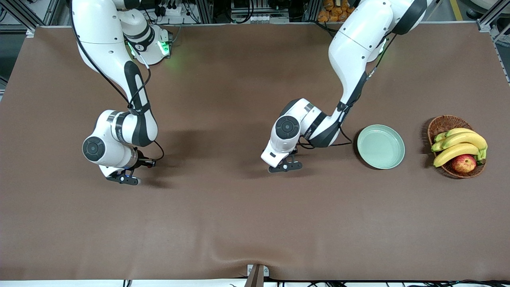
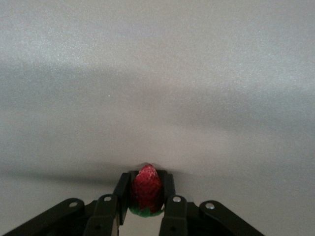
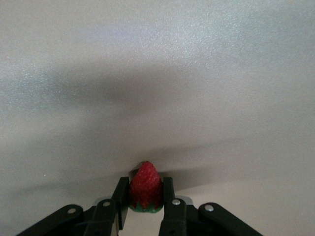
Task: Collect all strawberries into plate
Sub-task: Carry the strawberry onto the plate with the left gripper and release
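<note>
A small red strawberry (image 2: 146, 192) with a green top sits between the black fingers of my left gripper (image 2: 146, 178), which is shut on it. My right gripper (image 3: 144, 186) is shut on another strawberry (image 3: 145, 191) in the same way. In the front view my left gripper (image 1: 285, 166) is low over the cloth near the table's middle, and the pale green plate (image 1: 395, 157) lies beside it toward the left arm's end. My right gripper (image 1: 123, 178) is low over the cloth toward the right arm's end. Both berries are hidden in the front view.
A brown wicker basket (image 1: 440, 124) with bananas (image 1: 458, 144) and a red-yellow apple (image 1: 464, 163) stands past the plate at the left arm's end. Brown cloth (image 1: 247, 215) covers the whole table, with a fold at the edge nearest the front camera.
</note>
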Robot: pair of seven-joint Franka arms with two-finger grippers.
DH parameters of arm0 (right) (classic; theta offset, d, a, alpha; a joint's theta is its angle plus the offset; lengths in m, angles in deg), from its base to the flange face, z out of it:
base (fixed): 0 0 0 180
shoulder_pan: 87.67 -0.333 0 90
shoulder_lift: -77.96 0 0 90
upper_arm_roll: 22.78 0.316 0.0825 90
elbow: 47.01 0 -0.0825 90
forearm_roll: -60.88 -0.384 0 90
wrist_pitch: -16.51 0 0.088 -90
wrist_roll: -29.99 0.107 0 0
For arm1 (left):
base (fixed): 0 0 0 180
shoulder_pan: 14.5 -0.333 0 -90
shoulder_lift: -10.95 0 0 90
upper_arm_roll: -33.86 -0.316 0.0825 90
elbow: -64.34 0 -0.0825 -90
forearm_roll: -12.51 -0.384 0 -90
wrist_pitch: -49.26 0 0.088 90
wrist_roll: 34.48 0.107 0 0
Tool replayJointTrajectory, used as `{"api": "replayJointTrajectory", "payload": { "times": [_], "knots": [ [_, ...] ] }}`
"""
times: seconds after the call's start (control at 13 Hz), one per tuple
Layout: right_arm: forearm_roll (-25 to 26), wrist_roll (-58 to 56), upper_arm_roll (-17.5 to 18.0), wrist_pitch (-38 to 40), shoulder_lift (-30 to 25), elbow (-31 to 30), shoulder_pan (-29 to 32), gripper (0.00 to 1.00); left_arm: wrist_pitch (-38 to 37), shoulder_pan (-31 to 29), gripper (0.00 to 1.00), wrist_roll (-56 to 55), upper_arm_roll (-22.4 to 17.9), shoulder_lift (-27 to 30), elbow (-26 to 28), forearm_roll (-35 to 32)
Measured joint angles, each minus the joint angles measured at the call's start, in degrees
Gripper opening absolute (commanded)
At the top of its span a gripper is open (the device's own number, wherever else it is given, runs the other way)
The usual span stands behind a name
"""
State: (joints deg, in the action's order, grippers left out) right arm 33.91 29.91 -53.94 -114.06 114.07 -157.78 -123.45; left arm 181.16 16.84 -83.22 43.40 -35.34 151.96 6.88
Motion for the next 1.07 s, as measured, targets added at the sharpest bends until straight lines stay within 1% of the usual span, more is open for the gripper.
{"api": "replayJointTrajectory", "payload": {
  "times": [0.23,0.31,0.54,0.61,0.69,0.84,1.07],
  "knots": [
    [-0.1,0.0,0.0,0.0,0.0,0.1,0.0,0.00,-0.5,-1.0,0.00,-0.2,-0.5,0.3,-0.6,0.0],
    [-0.3,0.0,0.0,0.2,0.0,0.3,0.0,0.00,-2.9,-2.5,0.00,-0.2,-0.6,1.4,-0.7,0.0],
    [-1.1,0.0,-0.3,4.9,-0.5,3.2,0.4,0.00,-17.2,-9.4,0.00,0.2,-0.7,7.8,-0.6,0.0],
    [-1.1,0.1,-0.5,6.4,-0.8,4.6,0.7,0.00,-21.3,-11.8,0.00,0.3,-0.7,10.0,-0.2,0.0],
    [-1.4,0.5,-0.6,7.2,-1.1,5.7,1.1,0.00,-23.5,-13.9,0.00,0.8,-0.7,11.6,0.4,-0.2],
    [-3.6,2.6,-0.6,8.5,-1.4,7.9,1.3,0.00,-24.4,-18.4,0.00,5.4,-0.8,14.1,3.2,-1.4],
    [-6.9,10.4,0.5,13.4,-1.4,14.3,1.2,0.00,-23.4,-25.7,0.00,15.6,-0.8,15.9,7.2,-1.9]
  ]
}}
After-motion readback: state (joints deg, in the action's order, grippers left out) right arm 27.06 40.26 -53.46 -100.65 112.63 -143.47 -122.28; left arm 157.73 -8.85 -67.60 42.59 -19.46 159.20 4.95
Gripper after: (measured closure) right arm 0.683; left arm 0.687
